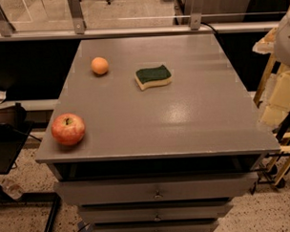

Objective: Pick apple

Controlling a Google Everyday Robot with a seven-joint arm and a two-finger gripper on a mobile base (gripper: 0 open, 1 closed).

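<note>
A grey cabinet is filling most of the view, its flat top running from the near edge to a railing at the far side. Below the near edge, drawer fronts are stacking one under another, each showing a small knob. The apple, red with yellowish streaks, is sitting upright with its stem dimple facing up at the near left corner of the top, close to both edges. A sponge, green on top and yellow beneath, is lying far of centre, well apart from the apple. A small orange fruit is resting at the far left, near the sponge. The gripper is partly in view at the right edge, wide open.
</note>
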